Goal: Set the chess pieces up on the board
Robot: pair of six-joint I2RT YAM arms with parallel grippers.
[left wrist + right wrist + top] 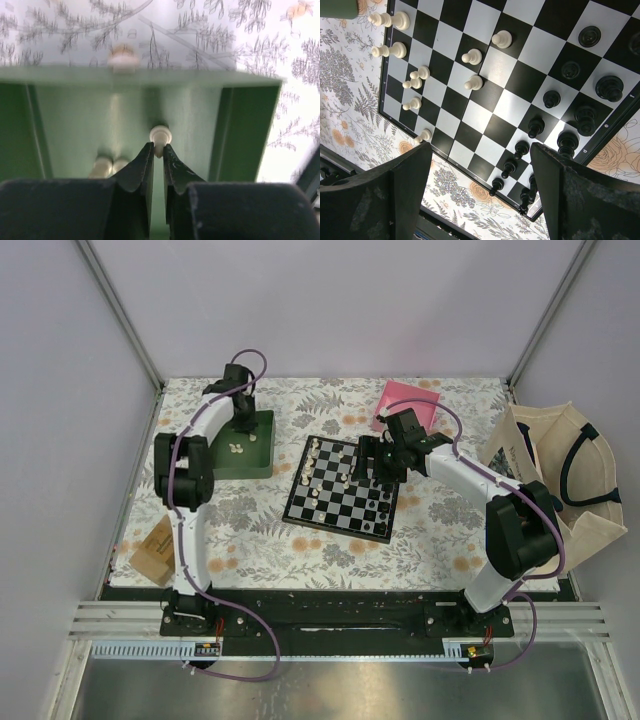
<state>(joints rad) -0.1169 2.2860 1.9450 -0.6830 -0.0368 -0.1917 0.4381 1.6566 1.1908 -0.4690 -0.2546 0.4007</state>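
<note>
The checkered board (340, 502) lies mid-table. Cream-white pieces (314, 475) stand along its left side and black pieces (380, 502) along its right. In the left wrist view my left gripper (158, 148) is down inside the green tray (80, 120), its tips shut on the stem of a white chess piece (160, 135). Two more white pieces (111, 164) lie just left of the fingers. My right gripper (481, 150) hangs wide open above the board (485, 112), near the black pieces (551, 98), with nothing between its fingers. White pieces (472, 82) stand farther off.
The green tray (250, 455) sits left of the board with several white pieces (236, 448) in it. A pink box (408, 402) lies behind the board. A cream tote bag (560, 480) stands at the right edge, and a brown packet (155, 550) lies at the near left.
</note>
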